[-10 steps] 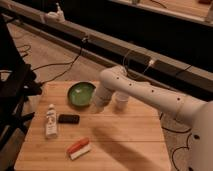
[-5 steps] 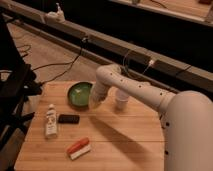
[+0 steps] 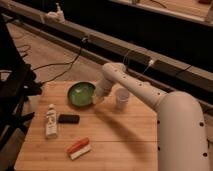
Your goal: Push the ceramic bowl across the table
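The ceramic bowl [image 3: 80, 93], shallow and glossy green inside with a dark rim, sits on the far left part of the light-wood table [image 3: 115, 140]. My white arm reaches in from the right and bends down to the bowl's right side. My gripper [image 3: 96, 98] is at the bowl's right rim, touching or nearly touching it. A small white cup [image 3: 121, 97] stands just right of the gripper, below the arm's forearm.
On the table's left stand a white bottle [image 3: 51, 121], a black rectangular object [image 3: 68, 119] and a red-and-white packet [image 3: 78, 148] nearer the front. A dark chair [image 3: 12, 100] is left of the table. Cables lie on the floor behind.
The arm has swung left and lowered its gripper toward the bowl's right rim. The bowl looks to be in about the same place.
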Controlling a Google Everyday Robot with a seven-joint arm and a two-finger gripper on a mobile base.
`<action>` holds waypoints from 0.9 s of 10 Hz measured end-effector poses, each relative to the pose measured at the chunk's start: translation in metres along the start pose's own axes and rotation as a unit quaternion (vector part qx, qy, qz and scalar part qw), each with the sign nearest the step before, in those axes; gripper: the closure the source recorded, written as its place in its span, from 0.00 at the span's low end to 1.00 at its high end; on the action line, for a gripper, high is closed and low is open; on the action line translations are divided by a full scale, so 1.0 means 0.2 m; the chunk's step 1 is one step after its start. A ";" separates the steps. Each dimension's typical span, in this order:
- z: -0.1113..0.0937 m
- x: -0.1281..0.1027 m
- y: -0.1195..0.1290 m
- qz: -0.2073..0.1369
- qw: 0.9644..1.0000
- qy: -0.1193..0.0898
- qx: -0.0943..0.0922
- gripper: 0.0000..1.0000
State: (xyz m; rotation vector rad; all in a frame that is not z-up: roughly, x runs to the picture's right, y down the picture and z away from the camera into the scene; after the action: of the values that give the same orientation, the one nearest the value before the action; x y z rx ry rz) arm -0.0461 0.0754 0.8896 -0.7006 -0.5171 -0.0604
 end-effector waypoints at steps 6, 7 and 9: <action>-0.01 0.07 -0.05 0.017 1.000 0.016 0.008 1.00; -0.02 0.12 -0.07 0.028 0.999 0.027 0.014 1.00; -0.03 0.17 -0.11 0.042 0.998 0.046 0.019 1.00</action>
State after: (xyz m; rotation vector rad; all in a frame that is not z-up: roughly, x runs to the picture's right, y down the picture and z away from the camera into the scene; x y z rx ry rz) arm -0.0188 0.0592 0.9145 -0.6785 -0.3994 -0.0032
